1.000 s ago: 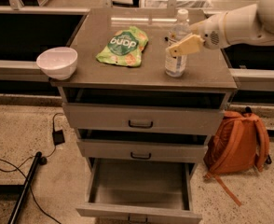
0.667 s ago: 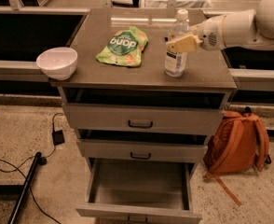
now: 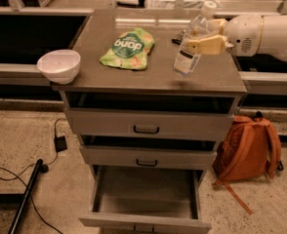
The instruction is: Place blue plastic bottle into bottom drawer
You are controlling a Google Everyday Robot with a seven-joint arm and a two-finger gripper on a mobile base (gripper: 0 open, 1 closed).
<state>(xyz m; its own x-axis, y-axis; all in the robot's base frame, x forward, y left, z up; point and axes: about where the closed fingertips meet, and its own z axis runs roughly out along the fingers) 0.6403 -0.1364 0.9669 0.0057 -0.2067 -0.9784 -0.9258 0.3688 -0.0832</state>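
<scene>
Clear bluish plastic bottle (image 3: 186, 60), white cap: tilted over grey cabinet top (image 3: 133, 79), clamped in cream two-finger gripper (image 3: 198, 44); label print illegible. Green snack pouch (image 3: 128, 48): lettering reads 'dang'. Bottom grey drawer (image 3: 146, 199): open, front cropped.

The gripper (image 3: 198, 37) reaches in over the right edge of the bench (image 3: 92, 35) and clamps the blue plastic bottle (image 3: 184, 60) at its middle. The bottle is tilted, cap toward the back edge. A green snack pouch (image 3: 129, 48) lies mid-bench, and a white bowl (image 3: 59, 65) sits at the front left corner. Below, the bottom drawer (image 3: 143, 223) of 3 stands open.
</scene>
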